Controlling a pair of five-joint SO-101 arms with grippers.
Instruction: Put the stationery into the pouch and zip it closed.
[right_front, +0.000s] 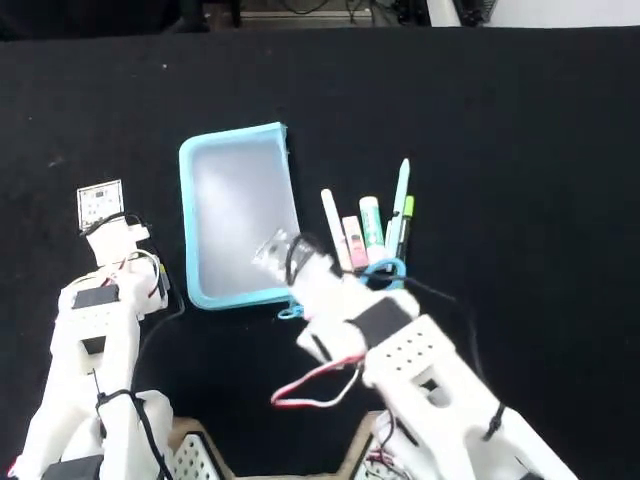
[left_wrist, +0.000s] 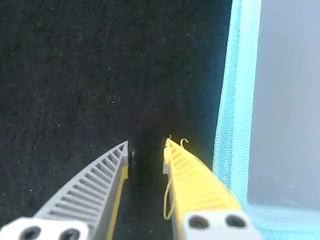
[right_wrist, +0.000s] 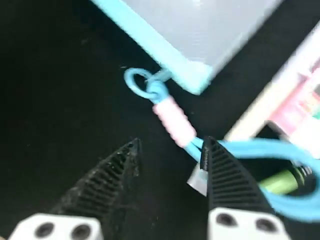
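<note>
The pouch (right_front: 238, 215), translucent with light blue trim, lies flat in the middle of the black table. Several pens and sticks (right_front: 372, 225) lie side by side just right of it. A blue zip cord with a pink bead (right_wrist: 173, 121) runs from a ring (right_wrist: 137, 81) at the pouch's near right corner (right_wrist: 199, 75). My right gripper (right_wrist: 170, 146) hovers open over that cord, one black finger on each side of it, holding nothing. My left gripper (left_wrist: 146, 150) hangs over bare cloth just left of the pouch's edge (left_wrist: 231, 115), slightly open and empty.
A small white board sits on the left arm's gripper, left of the pouch. The right arm (right_front: 400, 350) covers the near ends of the pens. Black cloth spreads bare at the far side and far right.
</note>
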